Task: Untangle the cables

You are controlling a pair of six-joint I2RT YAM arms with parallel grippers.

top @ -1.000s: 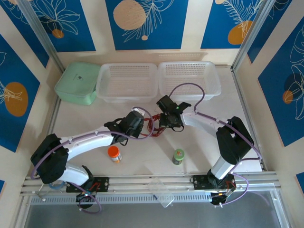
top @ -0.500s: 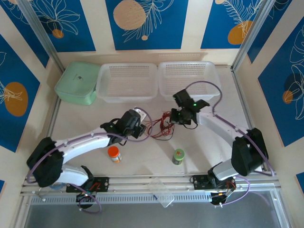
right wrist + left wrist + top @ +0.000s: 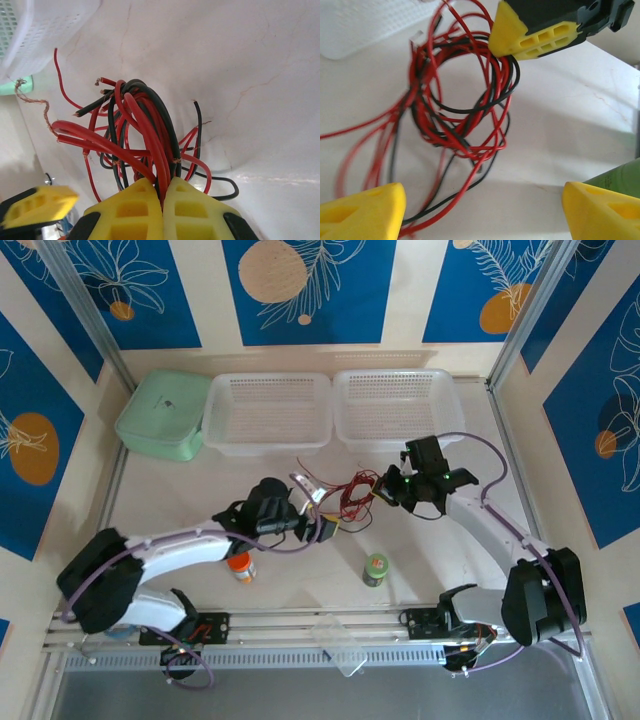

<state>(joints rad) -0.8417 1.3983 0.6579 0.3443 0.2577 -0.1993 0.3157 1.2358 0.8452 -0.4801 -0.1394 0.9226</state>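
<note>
Okay, your left gripper (image 3: pixel 480 211) just let go, jaws wide; right gripper (image 3: pixel 163 194) stays clamped on the cables (image 3: pixel 462 107), 1 bundle dragged right, still tangled.

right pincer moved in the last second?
Yes. The right pincer slid rightward, from near the right basket's left corner to near its middle, dragging the cables.

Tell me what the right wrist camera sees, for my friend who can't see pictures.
The yellow-tipped right gripper is shut on a tangled bunch of red and black cables that loops away from it over the white table. The corner of a white basket shows at top left.
</note>
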